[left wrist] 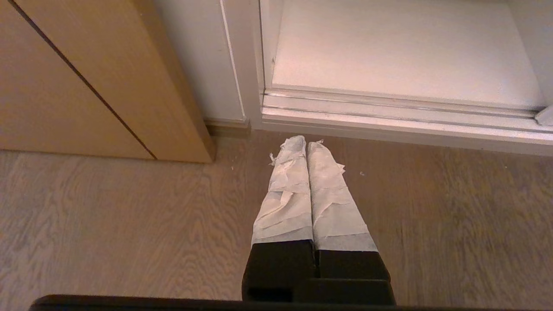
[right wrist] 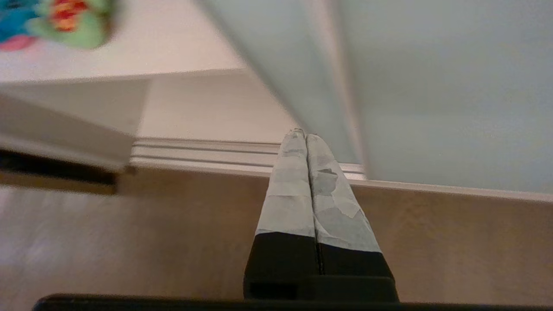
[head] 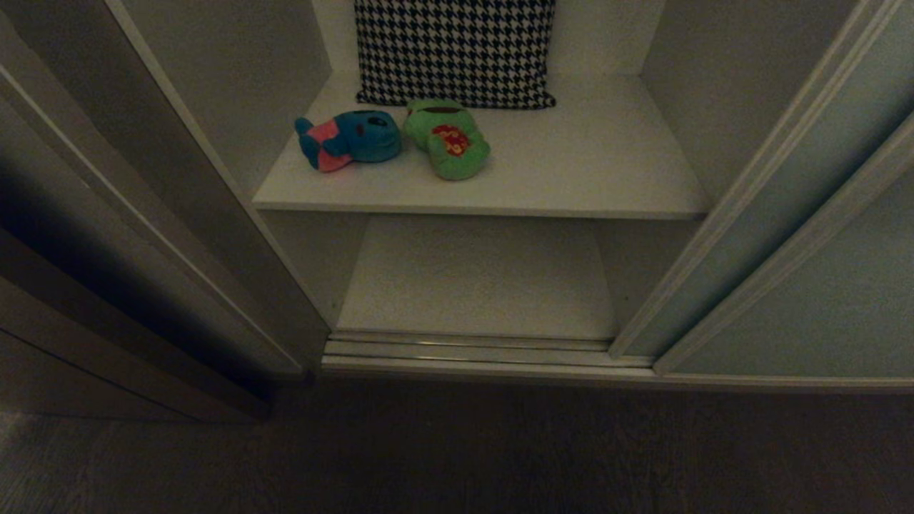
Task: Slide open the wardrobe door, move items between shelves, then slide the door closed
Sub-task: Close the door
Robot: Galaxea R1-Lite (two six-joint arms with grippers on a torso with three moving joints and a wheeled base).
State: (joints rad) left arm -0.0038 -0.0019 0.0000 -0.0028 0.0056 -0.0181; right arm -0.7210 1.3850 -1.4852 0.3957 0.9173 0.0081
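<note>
A: Nearest entries?
B: Left tool (left wrist: 306, 144), fingers pressed together, empty, over the floor (left wrist: 129, 224). Right tool (right wrist: 301, 134), likewise closed, empty, before the door track (right wrist: 207, 149).

A: Further in?
B: Sliding wardrobe door (head: 807, 285) pushed right; lower shelf (head: 478, 285); upper shelf (head: 607, 164) bearing blue creature (head: 353, 137) touching green frog (head: 448, 143), houndstooth cushion (head: 457, 50) behind.

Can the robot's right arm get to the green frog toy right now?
Probably yes. The sliding wardrobe door is pushed aside, so the shelf with the green frog lies open in front. The right gripper is shut and low near the floor track, so it must rise and open first.
</note>
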